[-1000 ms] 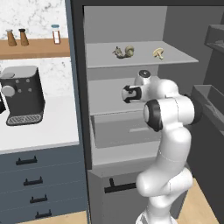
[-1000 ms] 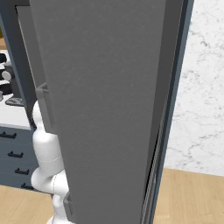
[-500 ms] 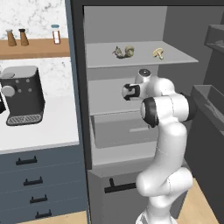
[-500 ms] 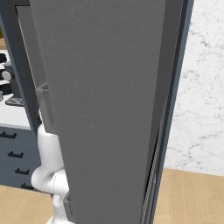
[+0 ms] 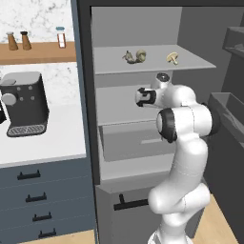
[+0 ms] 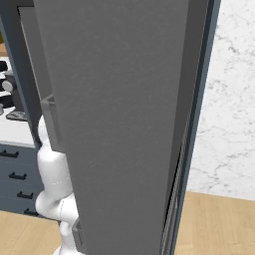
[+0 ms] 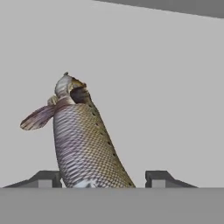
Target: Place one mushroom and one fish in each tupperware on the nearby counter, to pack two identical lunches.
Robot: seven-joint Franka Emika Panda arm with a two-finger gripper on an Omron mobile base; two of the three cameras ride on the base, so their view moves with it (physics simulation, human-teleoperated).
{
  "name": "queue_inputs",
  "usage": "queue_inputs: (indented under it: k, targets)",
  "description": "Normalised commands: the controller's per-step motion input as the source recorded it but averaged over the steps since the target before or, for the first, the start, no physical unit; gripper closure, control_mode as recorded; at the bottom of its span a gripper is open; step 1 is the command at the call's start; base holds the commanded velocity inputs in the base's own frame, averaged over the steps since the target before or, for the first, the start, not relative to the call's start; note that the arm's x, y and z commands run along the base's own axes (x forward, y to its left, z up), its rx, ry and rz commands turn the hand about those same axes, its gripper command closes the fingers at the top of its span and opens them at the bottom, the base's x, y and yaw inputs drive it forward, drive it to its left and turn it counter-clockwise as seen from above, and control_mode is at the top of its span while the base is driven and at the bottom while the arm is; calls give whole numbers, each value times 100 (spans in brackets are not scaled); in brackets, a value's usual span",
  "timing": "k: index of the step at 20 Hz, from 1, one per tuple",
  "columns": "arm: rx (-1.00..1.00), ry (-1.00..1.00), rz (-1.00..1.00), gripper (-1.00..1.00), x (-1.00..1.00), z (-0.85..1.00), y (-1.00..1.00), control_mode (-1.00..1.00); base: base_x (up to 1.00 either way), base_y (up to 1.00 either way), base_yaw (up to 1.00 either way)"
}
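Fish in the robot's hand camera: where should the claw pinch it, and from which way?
Best guess: pinch the fish across its thick scaly middle, coming along its length from the end nearest the gripper. The body already runs up between the two fingertips, and its sides look broad and even there. The thin fin and the narrow far end would probably slip.

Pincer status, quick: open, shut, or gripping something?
Pincer: jaws astride the fish, apart from it on one side; grip cannot be told.
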Motion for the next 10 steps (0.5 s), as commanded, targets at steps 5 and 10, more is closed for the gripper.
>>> queue_inputs:
  k: [5, 10]
  targets:
    - [21, -42, 8, 100, -100, -9, -31, -100, 0, 0, 0]
    - [9, -18, 1, 100, -100, 79, -6, -100, 0, 0, 0]
